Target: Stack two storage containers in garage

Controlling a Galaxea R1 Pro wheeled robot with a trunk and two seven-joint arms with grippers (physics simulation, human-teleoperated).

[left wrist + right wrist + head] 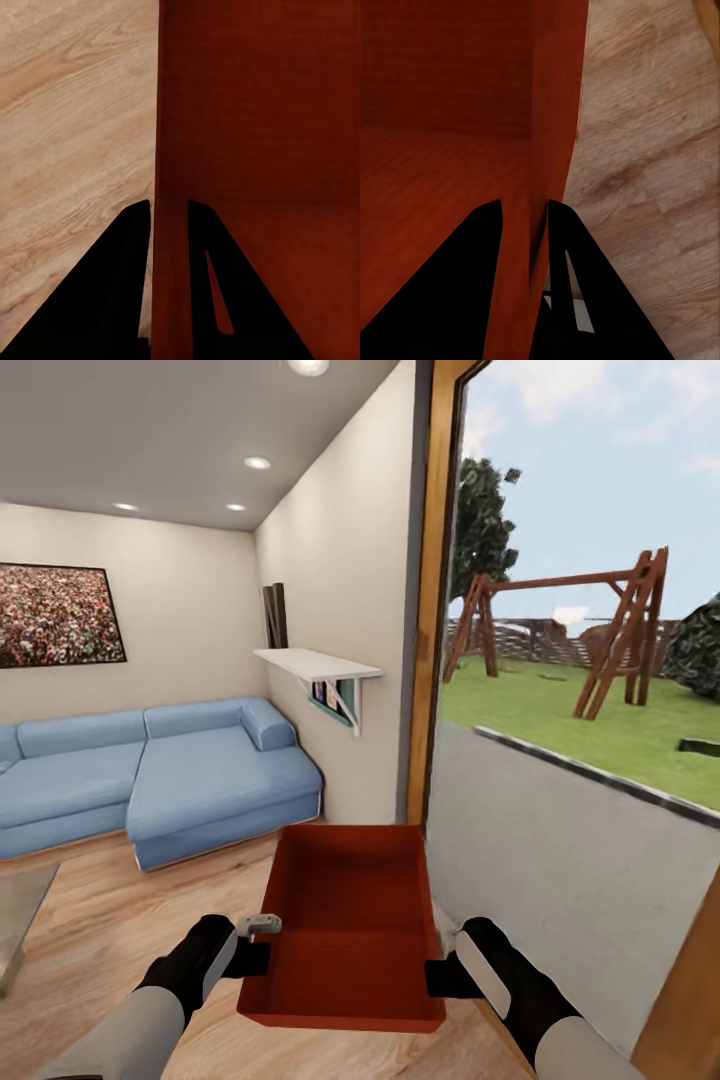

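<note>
I have one bin (350,920) up off the floor in front of me, carried between both arms. My left gripper (262,958) is clamped on its left wall near the close corner; in the left wrist view one finger (112,292) sits outside the wall and the other inside. My right gripper (432,977) is clamped the same way on the right wall, the wall pinched between its fingers (465,285).

Under the bin is light wood flooring (120,930), so I judge I am in the living room, not the garage. Just right is a wood-framed glass door (440,610) with a yard beyond. Farther left stands a blue sofa (170,770).

So the first bin is picked up but not delivered. The whole carry, the second bin and the stacking are left.
</note>
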